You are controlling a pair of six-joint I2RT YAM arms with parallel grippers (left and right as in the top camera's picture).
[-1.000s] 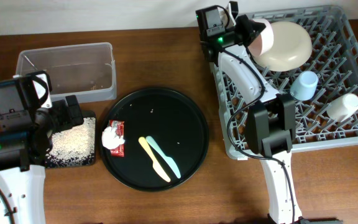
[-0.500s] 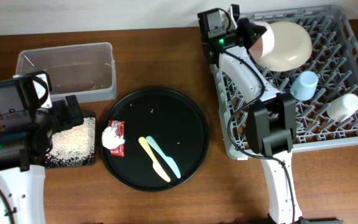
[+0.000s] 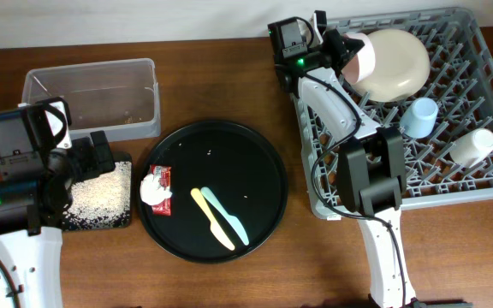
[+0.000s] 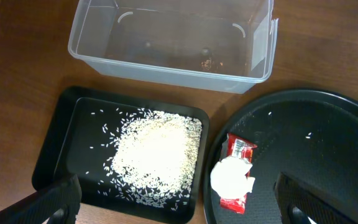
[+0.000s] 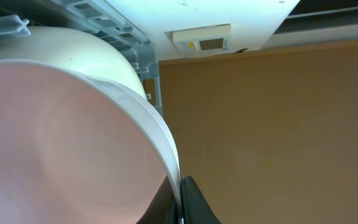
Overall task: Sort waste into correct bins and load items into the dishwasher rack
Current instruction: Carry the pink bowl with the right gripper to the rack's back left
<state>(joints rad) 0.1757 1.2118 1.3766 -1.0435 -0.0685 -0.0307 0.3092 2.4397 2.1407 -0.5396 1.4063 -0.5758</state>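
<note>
My right gripper point(image 3: 342, 47) is shut on the rim of the small light pink bowl point(image 3: 362, 53) at the grey dishwasher rack's point(image 3: 486, 77) far left corner; its fingers point(image 5: 180, 199) pinch the bowl point(image 5: 61, 143). The cream plate point(image 3: 396, 60), light blue cup point(image 3: 419, 116) and white cup point(image 3: 473, 145) sit in the rack. My left gripper point(image 4: 179, 205) is open and empty above the black rectangular tray point(image 4: 55, 137) holding rice point(image 4: 157, 152). The red-print wrapper point(image 4: 234, 174) lies on the round tray, with the yellow point(image 3: 210, 218) and green point(image 3: 228, 216) utensils.
The clear tub point(image 4: 166, 65) stands behind the black rectangular tray and holds a few crumbs. The large round black tray point(image 3: 246, 154) lies mid-table between the bins and the rack. My right arm stretches along the rack's left side.
My right gripper has shifted slightly down with the bowl. The left arm has not moved.
</note>
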